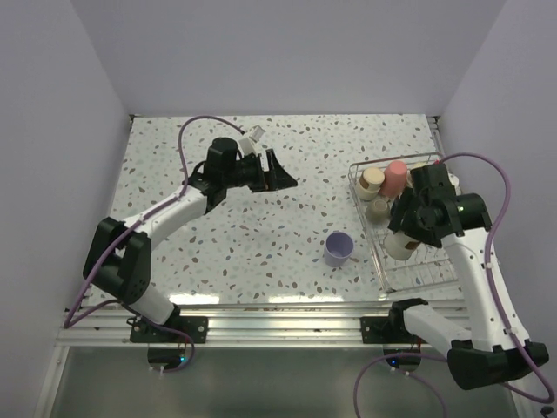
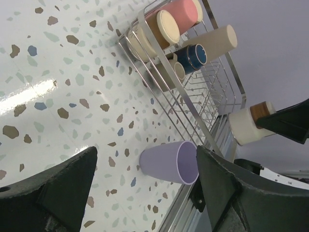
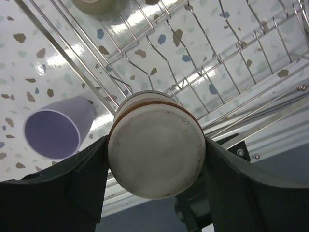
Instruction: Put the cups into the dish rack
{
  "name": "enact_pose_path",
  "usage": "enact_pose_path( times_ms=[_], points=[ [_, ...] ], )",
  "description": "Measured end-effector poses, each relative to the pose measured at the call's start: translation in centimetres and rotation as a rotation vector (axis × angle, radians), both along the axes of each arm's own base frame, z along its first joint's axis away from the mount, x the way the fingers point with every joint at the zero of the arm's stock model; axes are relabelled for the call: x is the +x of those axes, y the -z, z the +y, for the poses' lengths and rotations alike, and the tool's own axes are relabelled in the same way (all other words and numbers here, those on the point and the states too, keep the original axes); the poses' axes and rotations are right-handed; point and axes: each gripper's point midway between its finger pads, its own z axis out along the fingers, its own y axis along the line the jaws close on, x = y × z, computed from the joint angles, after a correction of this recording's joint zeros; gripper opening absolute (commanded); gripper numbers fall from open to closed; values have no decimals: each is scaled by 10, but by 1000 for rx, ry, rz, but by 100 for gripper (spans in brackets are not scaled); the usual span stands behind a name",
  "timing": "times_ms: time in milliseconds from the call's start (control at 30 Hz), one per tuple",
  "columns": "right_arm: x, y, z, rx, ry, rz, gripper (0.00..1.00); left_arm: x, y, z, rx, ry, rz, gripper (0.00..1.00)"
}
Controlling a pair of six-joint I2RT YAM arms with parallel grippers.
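- Left arm [image 1: 174, 212]: stretched out over the far middle of the surface. Its jaws are spread wide with nothing between them and face the lavender cup [image 2: 169, 162] from well apart.
- Lavender cup: it appears to stand mouth up on the surface, toward the near edge and right of the middle, just beside the left side of the dish rack [image 1: 367, 228]. It looks like light, stiff, smooth plastic that would likely slide or tip if nudged. A pinch across the body below the rim should hold it best.
- Dish rack: it sits by the right edge of the surface. A pink cup [image 1: 396, 177], tan ones and a dark blue mug [image 2: 195, 55] lie packed at its far end, and the near end is bare wire.
- Right arm [image 1: 474, 261]: bent over the rack's near end, wrist pointing down. Its jaws are clamped on the sides of a cream cup [image 3: 155, 154] with a brown band, held above the wire grid. The cup looks rigid and glossy, possibly breakable, so it wants a gentle set-down.
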Motion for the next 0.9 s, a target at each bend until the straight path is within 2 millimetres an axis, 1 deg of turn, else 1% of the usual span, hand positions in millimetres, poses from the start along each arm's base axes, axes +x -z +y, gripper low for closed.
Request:
enact_pose_path(
  times_ms=[100,233,400,500,633,867,900],
  points=[
    [-7,17,0,6,25,42,0,-2,5,1,4,3,10,86],
    [-25,44,-2,8,55,107,0,-6,14,2,11,4,25,86],
    [-42,63,-6,0,82,139,0,-13,27,6,22,3,48,85],
    [-51,74,-7,-4,99,169,0,-17,30,8,23,3,54,85],
    [-50,80,-10,-12,134,168,0,-19,29,9,20,3,49,85],
    [-47,81,-13,-24,188,153,0,-20,28,9,16,3,42,84],
    [-47,82,-13,-25,196,155,3,-21,28,10,17,3,42,84]
  ],
)
